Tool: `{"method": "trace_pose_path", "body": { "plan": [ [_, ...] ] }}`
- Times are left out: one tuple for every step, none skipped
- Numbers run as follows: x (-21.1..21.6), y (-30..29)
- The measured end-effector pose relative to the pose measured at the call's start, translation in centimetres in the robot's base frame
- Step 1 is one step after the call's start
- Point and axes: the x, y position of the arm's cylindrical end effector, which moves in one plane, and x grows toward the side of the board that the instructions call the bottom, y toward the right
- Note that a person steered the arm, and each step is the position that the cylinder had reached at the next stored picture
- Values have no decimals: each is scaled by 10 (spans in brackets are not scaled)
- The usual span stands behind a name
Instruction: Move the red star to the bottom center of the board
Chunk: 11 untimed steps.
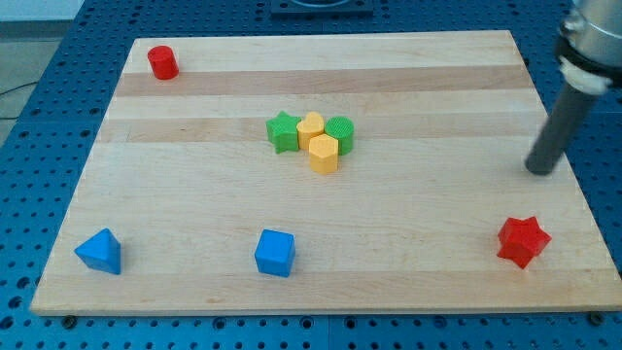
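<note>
The red star (523, 241) sits down at the view's bottom right corner of the wooden board (408, 224), close to the right edge and well off from the bottom centre. Above it, the dark rod comes in from the view's top right, and the tip (537, 171) is planted on the board clearly above the star and a shade to its right, apart from it, not touching. There is no claw on this arm at all, just the bare rod, so nothing opens or closes and nothing is held. Over in the middle of the board there is a tight huddle: a green star (283, 131) on the view's left, a yellow heart-like block (310, 127) beside it, a green round block (339, 133) on the right, and a yellow hexagonal block (324, 154) just below, all pressed together. Along the bottom, a blue cube (274, 253) stands left of centre, and a blue triangular block (100, 251) sits near the bottom left corner. Up at the top left, a red cylinder (162, 62) stands alone. The board rests on a blue perforated table (29, 146).
</note>
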Motion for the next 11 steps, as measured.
{"method": "trace_pose_path", "body": {
  "plan": [
    [60, 3],
    [73, -6],
    [73, -55],
    [79, -70],
    [84, -31],
    [97, -48],
    [97, -70],
    [97, -91],
    [97, -110],
    [97, -132],
    [97, -157]
  ]
}}
